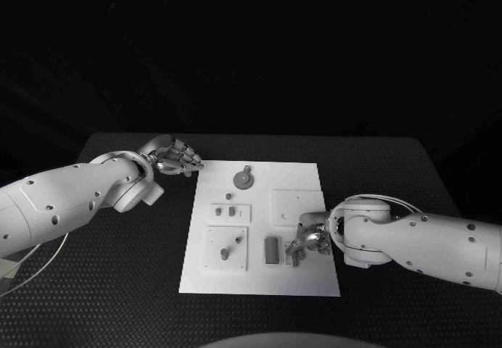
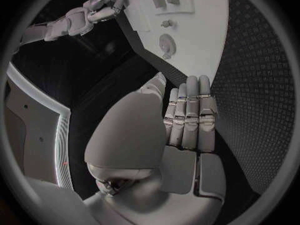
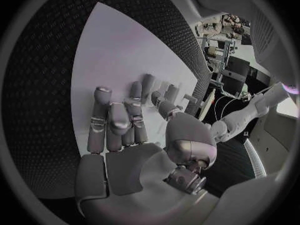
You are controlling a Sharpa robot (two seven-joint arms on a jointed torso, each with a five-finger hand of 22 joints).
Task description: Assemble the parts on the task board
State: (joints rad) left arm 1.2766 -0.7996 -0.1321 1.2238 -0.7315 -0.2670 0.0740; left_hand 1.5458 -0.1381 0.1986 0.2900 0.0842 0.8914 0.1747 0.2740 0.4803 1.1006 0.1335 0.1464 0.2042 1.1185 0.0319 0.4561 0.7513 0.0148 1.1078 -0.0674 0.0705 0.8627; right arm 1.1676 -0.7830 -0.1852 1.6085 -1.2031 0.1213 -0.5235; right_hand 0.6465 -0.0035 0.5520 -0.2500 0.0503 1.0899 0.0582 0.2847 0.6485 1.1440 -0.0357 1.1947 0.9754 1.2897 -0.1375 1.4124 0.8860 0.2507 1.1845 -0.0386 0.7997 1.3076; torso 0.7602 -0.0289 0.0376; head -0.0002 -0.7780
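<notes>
Task board (image 1: pixel 298 177): flat white rectangular plate, lying in the middle of the black, finely textured desk (image 1: pixel 397 167). Parts, grey: a round disc-shaped piece with a small stub (image 1: pixel 244 177) near the board's far edge; two small upright pegs (image 1: pixel 224 212) in a raised rectangular panel at mid-left; a square panel (image 1: pixel 226 248) below it, carrying a small peg; a dark oblong block (image 1: pixel 272 249) near the board's near edge; a plain raised square (image 1: pixel 297 205) at mid-right. Right robot hand (image 1: pixel 310 241): silver, jointed, set over the board's near right part, just beside the oblong block, fingers pointing toward it; in the right wrist view (image 3: pixel 122 130) the fingers are unevenly bent and spaced apart above the white plate, thumb to one side; whether anything is gripped cannot be told. Left robot hand (image 1: pixel 175 158): off the board, over the desk just beyond its far left corner, near the disc piece but apart from it; in the left wrist view (image 2: pixel 187 117) its fingers are nearly straight side by side, holding nothing. Both arms white, smooth-shelled, rounded at the wrist.
</notes>
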